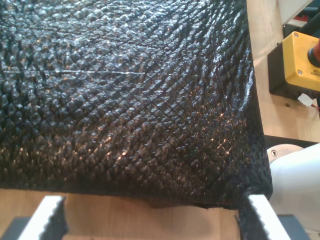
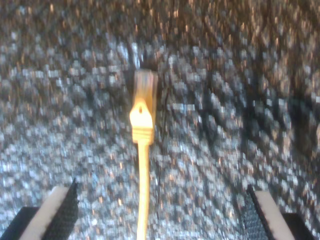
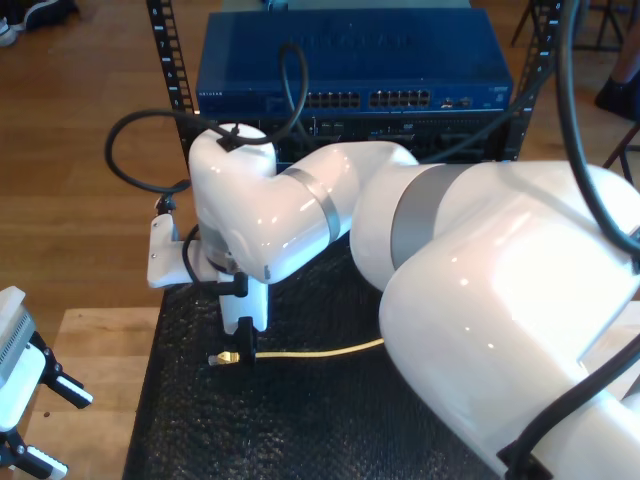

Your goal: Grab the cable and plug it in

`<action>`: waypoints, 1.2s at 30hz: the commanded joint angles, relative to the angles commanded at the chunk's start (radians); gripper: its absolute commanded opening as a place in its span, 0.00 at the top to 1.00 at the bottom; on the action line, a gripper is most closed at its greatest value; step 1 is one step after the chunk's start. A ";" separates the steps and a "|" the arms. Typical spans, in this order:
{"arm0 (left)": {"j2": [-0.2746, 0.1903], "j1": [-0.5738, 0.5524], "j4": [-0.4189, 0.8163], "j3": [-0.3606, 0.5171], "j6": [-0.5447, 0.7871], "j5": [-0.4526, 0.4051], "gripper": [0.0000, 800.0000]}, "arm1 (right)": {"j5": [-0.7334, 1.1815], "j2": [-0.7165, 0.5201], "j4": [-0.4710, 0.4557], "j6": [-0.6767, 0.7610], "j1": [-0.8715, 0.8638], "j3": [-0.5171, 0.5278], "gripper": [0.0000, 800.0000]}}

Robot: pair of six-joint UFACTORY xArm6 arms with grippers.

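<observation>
lying on the black textured mat (image 3: pixel 300 420), the cable (image 3: pixel 320 351) runs from under the big white arm in the exterior view toward that view's left, ending in its plug (image 3: pixel 228 357). mat covers most of the wooden counter (image 3: pixel 95 340).

second wrist view: plug (image 2: pixel 143 107) sits flat on the mat (image 2: pixel 240 125), clear tip pointing away from the camera, yellow boot behind it, cable (image 2: pixel 143 200) trailing back between the two fingers. my second gripper (image 2: pixel 160 210) is spread wide, one finger pad (image 2: pixel 62 210) to either side of the cable, neither touching it. picture is blurred; fine detail of the plug cannot be made out.

exterior view: my second gripper (image 3: pixel 243 345) hangs point-down right over the plug end, its tip just above or at the mat; contact cannot be told from this angle. behind it stands a rack with a blue switch (image 3: pixel 350 60), a row of ports (image 3: pixel 365 99) across its front.

first wrist view: my first gripper (image 1: pixel 152 220) is also released, ridged fingertips (image 1: pixel 50 217) well apart, nothing between them. it looks across the mat's edge (image 1: pixel 130 100) with bare wood below. a yellow box (image 1: pixel 300 60) with a red button stands on the counter beyond the mat's side, beside a white arm part (image 1: pixel 295 175).

exterior view's lower left: a white gripper (image 3: pixel 20 390) with black fittings sits off the mat, over the wood.
</observation>
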 joint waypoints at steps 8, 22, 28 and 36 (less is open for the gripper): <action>0.011 0.000 0.000 0.000 -0.015 -0.015 0.00 | -0.002 0.044 -0.038 0.035 0.029 -0.005 0.05; 0.011 -0.002 0.000 0.000 -0.021 -0.020 0.00 | 0.000 0.052 -0.084 0.086 0.037 -0.003 0.14; 0.011 -0.002 0.000 0.000 -0.021 -0.020 0.00 | -0.002 0.054 -0.084 0.086 0.037 -0.005 0.19; 0.011 -0.002 -0.002 0.002 -0.021 -0.020 0.00 | -0.002 0.054 -0.086 0.087 0.044 -0.005 0.30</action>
